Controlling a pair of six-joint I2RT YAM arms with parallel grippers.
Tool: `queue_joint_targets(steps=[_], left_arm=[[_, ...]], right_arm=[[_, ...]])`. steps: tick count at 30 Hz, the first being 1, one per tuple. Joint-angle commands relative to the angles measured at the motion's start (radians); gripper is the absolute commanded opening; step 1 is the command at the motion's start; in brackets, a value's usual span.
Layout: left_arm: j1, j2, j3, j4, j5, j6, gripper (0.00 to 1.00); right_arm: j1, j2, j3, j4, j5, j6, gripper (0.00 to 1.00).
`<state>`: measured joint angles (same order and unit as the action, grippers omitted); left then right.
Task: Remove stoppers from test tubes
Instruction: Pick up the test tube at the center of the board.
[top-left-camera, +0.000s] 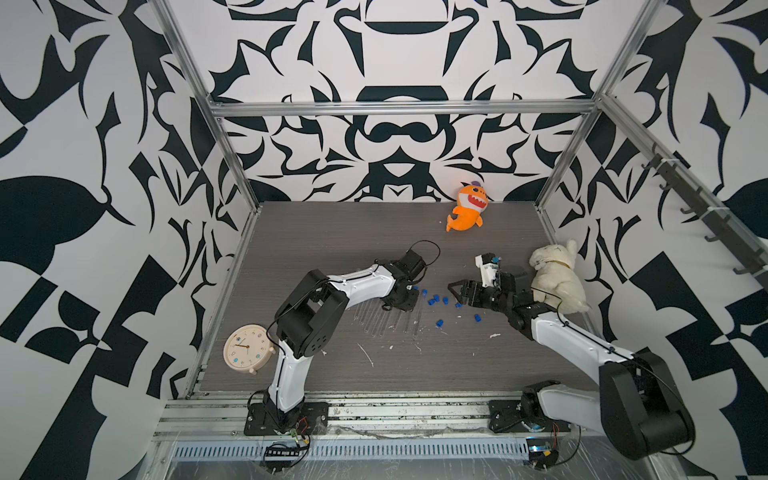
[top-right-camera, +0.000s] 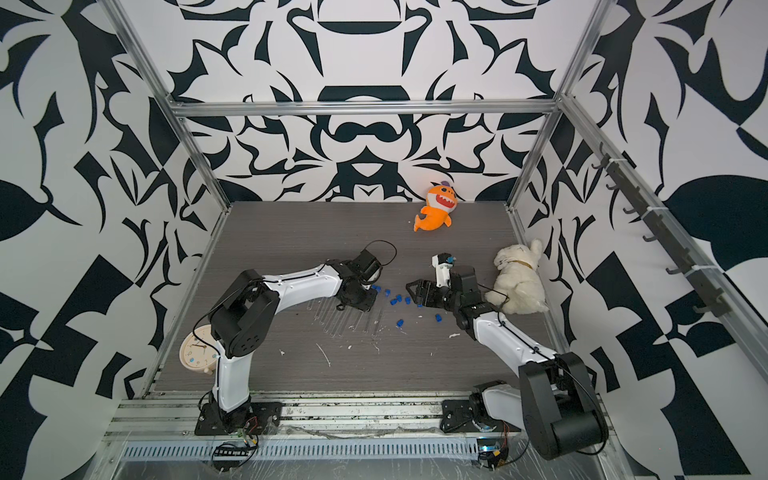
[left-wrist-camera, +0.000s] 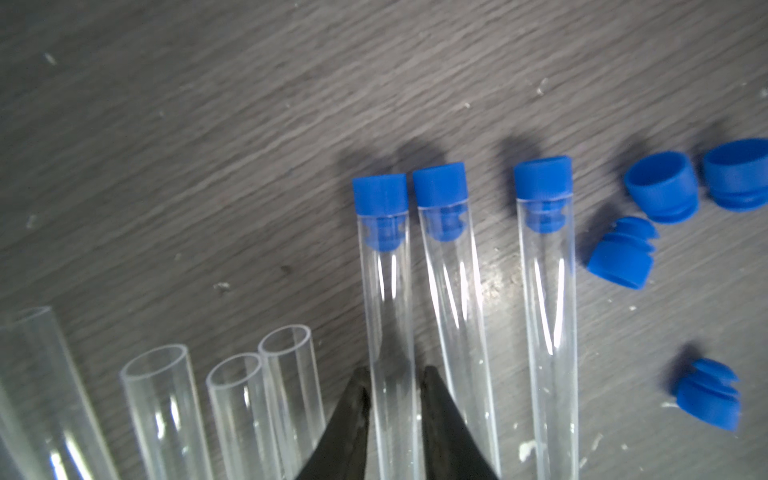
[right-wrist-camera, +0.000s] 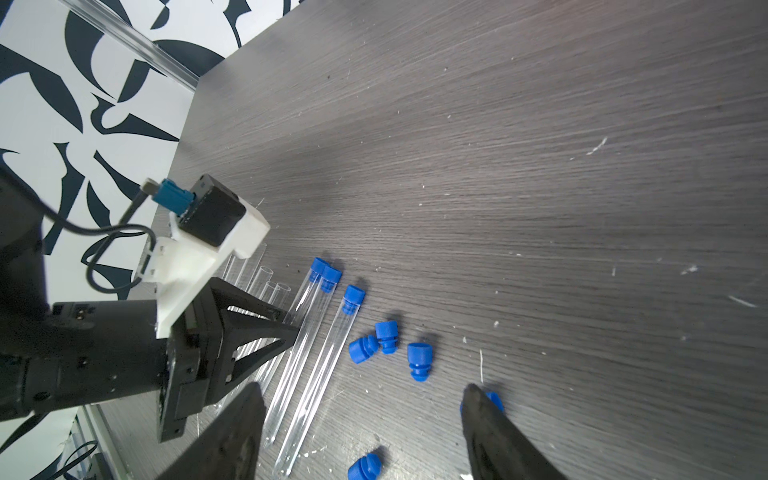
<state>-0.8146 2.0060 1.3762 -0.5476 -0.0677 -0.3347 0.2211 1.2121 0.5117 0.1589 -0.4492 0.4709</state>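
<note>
In the left wrist view my left gripper (left-wrist-camera: 397, 376) is shut on a clear test tube (left-wrist-camera: 388, 299) lying on the grey table, one finger on each side of it. A blue stopper (left-wrist-camera: 379, 195) plugs its end. Two more stoppered test tubes (left-wrist-camera: 451, 291) (left-wrist-camera: 548, 299) lie beside it, and several open ones (left-wrist-camera: 158, 399) lie on its other side. Loose stoppers (left-wrist-camera: 621, 253) are scattered past the stoppered tubes. My right gripper (right-wrist-camera: 361, 392) hovers open over loose stoppers (right-wrist-camera: 419, 359), holding nothing. In both top views the two grippers (top-left-camera: 401, 301) (top-left-camera: 453, 293) face each other across the stoppers (top-left-camera: 434, 299) (top-right-camera: 397, 300).
An orange shark plush (top-left-camera: 467, 208) lies at the back wall. A white plush animal (top-left-camera: 557, 274) sits right behind my right arm. A cream alarm clock (top-left-camera: 245, 349) stands at the front left by the left arm. White scratch marks (top-left-camera: 365, 353) dot the table.
</note>
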Motion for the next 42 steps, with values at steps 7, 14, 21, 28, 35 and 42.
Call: queue_joint_targets(steps=[7,14,21,28,35,42], left_arm=[[-0.001,0.007,0.004,-0.042,0.005,0.002,0.08],[0.000,-0.036,0.016,-0.044,0.003,0.002,0.03],[0.001,-0.114,0.003,-0.035,-0.015,-0.003,0.00],[0.003,-0.190,-0.060,0.019,0.009,0.004,0.00],[-0.001,-0.301,-0.184,0.155,0.092,0.033,0.00],[-0.015,-0.352,-0.238,0.206,0.133,0.068,0.00]], right_arm=[[-0.008,-0.030,-0.015,0.041,-0.011,0.002,0.75],[-0.008,-0.025,-0.034,0.108,-0.083,0.006,0.75],[-0.004,-0.009,-0.048,0.203,-0.179,0.027,0.74],[0.034,0.030,-0.046,0.265,-0.204,0.036,0.73],[0.087,0.133,-0.011,0.358,-0.212,0.088,0.67],[0.152,0.264,0.046,0.477,-0.219,0.149,0.67]])
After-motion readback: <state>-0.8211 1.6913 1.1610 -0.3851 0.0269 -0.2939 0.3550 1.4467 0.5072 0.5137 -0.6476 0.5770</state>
